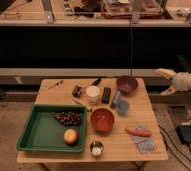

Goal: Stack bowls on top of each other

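End effector (164, 82) hangs off the right edge of the desk (54, 96), in the air, level with the back row of items. Its two fingers are spread wide with nothing between them, and it touches nothing.

Purple bowl (126, 84) sits upright at the back right of the desk, the item nearest the end effector but apart from it. Orange bowl (102, 120) sits upright near the desk's centre, just right of the green tray (26, 136). The bowls are separate, not stacked, with the small light-blue cup (122, 106) between them.

Tray holds a bunch of dark grapes (67, 118) and a round yellow-orange fruit (70, 136).

Other items:
- a white container (93, 93) behind the orange bowl
- a small metal tin (96, 148) at the front edge
- an orange carrot-like object (138, 132) front right
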`<state>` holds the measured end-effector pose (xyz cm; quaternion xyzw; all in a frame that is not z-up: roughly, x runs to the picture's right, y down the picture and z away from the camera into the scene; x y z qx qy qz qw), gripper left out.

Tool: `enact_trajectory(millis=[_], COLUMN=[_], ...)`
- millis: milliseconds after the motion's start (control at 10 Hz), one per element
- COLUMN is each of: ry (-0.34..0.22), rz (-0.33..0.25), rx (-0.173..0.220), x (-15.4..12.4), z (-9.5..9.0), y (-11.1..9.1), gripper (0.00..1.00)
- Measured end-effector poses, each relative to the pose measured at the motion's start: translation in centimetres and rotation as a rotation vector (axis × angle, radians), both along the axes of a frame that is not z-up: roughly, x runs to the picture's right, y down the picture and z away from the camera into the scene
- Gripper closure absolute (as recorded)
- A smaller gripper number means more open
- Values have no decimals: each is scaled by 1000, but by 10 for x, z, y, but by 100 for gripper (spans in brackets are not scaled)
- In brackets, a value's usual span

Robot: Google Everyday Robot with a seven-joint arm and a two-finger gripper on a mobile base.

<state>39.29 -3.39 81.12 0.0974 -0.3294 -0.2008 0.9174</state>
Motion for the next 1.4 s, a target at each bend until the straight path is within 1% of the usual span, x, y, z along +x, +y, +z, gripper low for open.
enact_trajectory(millis=[700,800,900,1000,1100,1200,1300,1400], ry=[0,6,28,125,192,244,304,346], rz=[0,-7,-25,-81,-119,-150,-197,-223], rx=[0,-1,-1,-10,-19,-25,-33,-43], x=[0,0,0,-4,-8,-14,-29,-32], z=[0,0,-2,-4,-2,2,9,12], y=[0,0,-2,-17,-29,-38,-48,-51], gripper=[20,20,20,20,20,20,20,20])
